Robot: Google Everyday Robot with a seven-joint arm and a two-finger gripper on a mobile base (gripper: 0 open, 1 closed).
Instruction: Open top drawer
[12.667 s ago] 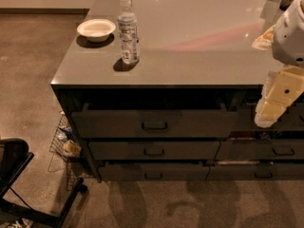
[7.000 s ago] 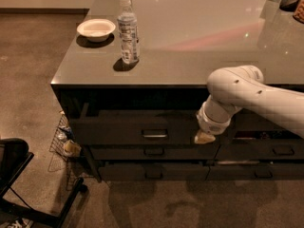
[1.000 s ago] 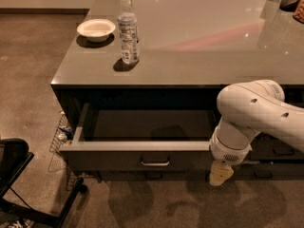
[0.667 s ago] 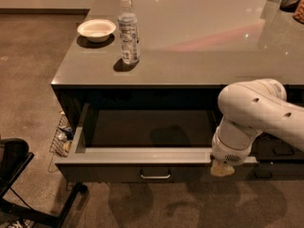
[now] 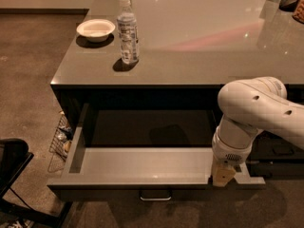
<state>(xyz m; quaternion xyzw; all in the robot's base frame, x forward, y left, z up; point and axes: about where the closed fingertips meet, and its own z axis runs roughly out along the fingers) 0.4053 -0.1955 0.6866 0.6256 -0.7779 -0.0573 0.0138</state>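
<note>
1. Top drawer (image 5: 142,166) has slid further out than a moment earlier and stands wide open under the surface (image 5: 204,37)
2. Claw (image 5: 223,173) sits at the drawer's front rim, 3 o'clock end; its grip cannot be told

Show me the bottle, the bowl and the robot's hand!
Bottle (image 5: 128,34): camera view, on its label.
Bowl (image 5: 95,29): camera view, on its inside.
Hand (image 5: 223,174): camera view, on its tan tip, at the right end of the drawer (image 5: 142,167) front.
</note>
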